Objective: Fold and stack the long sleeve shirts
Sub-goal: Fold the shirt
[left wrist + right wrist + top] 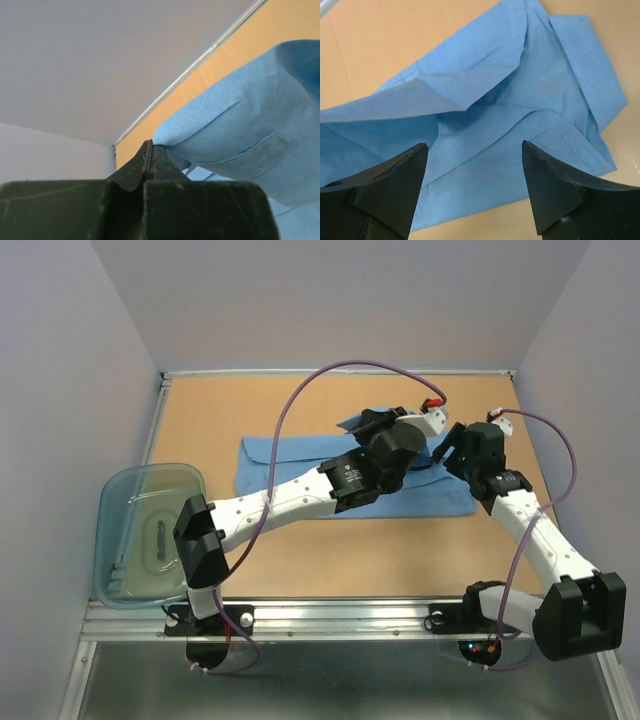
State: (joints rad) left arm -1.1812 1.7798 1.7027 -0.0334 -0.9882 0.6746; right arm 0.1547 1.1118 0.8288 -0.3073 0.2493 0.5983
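- Shirt: the light blue long sleeve shirt (pixel 290 455) lies across the middle of the tan table (pixel 350 560), a long band running from 9 o'clock to 3 o'clock in the overhead view, flat at its 9 o'clock end and rumpled toward 3 o'clock, where both arms meet over it.
- Lifted part: near the shirt's 12 o'clock edge a fold of cloth is raised off the table, with a stitched placket or cuff strip hanging below it in the left wrist view.
- Left gripper (pixel 151 150): pinched tight on the edge of that raised fold, jaws pressed together with the cloth between their tips.
- Right gripper (pixel 473 145): jaws spread wide and holding nothing, poised above the shirt's 3 o'clock end, over a creased layer. I cannot tell whether the tips touch the cloth.
- Progress: judged partway through the first fold. The shirt looks narrowed lengthwise, but it is far from a compact packet. The crosswise folds remain, and no stack exists, since only this one shirt shows.
- Surroundings: a clear bluish plastic tub (pixel 125 510) sits on the table at about 8 o'clock from the shirt, well apart from it.
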